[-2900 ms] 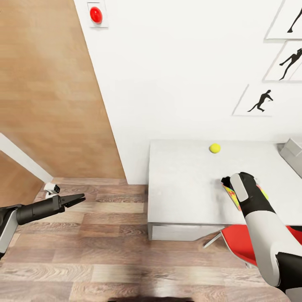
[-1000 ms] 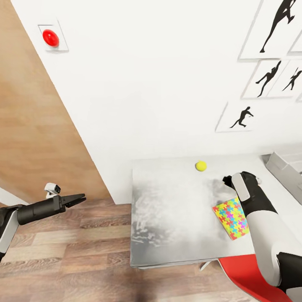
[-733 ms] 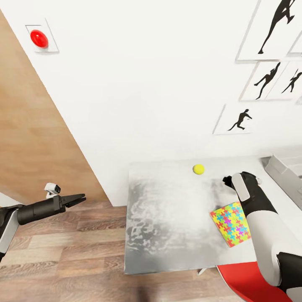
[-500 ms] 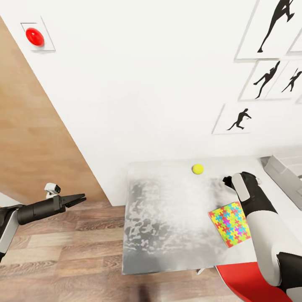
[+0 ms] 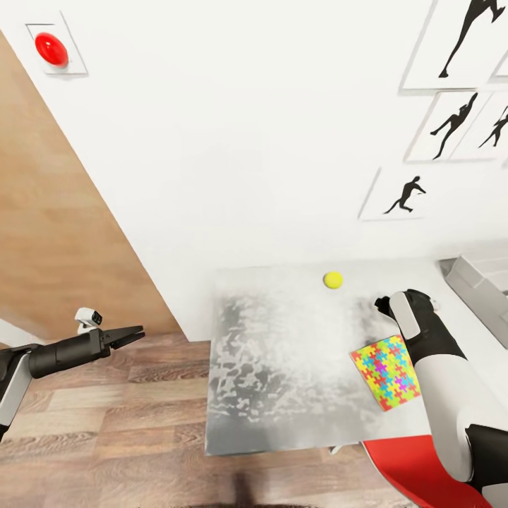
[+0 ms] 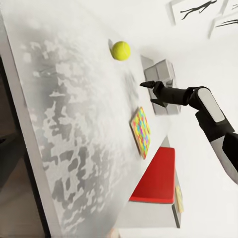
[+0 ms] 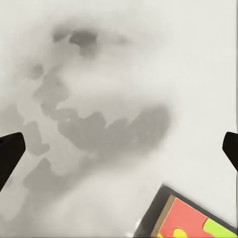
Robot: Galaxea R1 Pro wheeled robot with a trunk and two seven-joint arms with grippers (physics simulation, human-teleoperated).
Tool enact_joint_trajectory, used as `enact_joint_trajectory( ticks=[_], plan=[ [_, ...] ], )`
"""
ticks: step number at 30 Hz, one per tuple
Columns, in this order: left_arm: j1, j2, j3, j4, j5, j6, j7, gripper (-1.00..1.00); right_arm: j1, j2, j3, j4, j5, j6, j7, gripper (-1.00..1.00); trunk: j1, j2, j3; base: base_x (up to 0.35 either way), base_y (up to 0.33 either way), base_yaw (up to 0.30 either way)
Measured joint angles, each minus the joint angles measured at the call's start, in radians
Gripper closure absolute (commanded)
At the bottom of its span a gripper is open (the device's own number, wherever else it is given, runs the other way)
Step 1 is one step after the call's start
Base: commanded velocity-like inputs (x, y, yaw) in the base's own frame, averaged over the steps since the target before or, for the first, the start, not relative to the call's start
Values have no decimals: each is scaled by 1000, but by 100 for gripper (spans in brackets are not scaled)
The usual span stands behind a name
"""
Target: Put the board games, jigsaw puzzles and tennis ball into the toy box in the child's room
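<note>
The white table (image 5: 282, 367) has a mottled grey sheen across its flat top. On it lies a thin, flat jigsaw puzzle (image 5: 385, 371) of interlocking yellow, pink, blue and green shapes, just beside the right gripper (image 6: 147, 84), whose black fingers are spread apart and empty. The small round tennis ball (image 5: 333, 280) rests near the wall. The toy box (image 5: 476, 286) shows its grey sloping side. The left gripper (image 5: 135, 332), over the wood-plank floor (image 5: 106, 430), looks open, though this is hard to judge.

table (image 5: 282, 367): glossy white, mottled grey; floor (image 5: 106, 423): matt wood planks; tennis ball (image 5: 333, 280): matt yellow-green
</note>
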Motion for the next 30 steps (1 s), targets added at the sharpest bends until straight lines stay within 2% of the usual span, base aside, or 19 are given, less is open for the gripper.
enact_joint_trajectory(
  ticks=[9,20,30],
  plan=[
    [0,0,0,0,0,0,0,-100,1,-1,0,0,3,0,1,-100,0,0,-13,-14,-11,0],
    [0,-1,0,0,0,-1,0,-100,3,-2,0,2,3,-1,1,-100,0,0,-28,-1,-114,0],
    [0,-2,-1,0,0,-1,0,-100,4,-2,5,1,3,-13,0,-100,0,0,-31,0,-114,0]
  ],
)
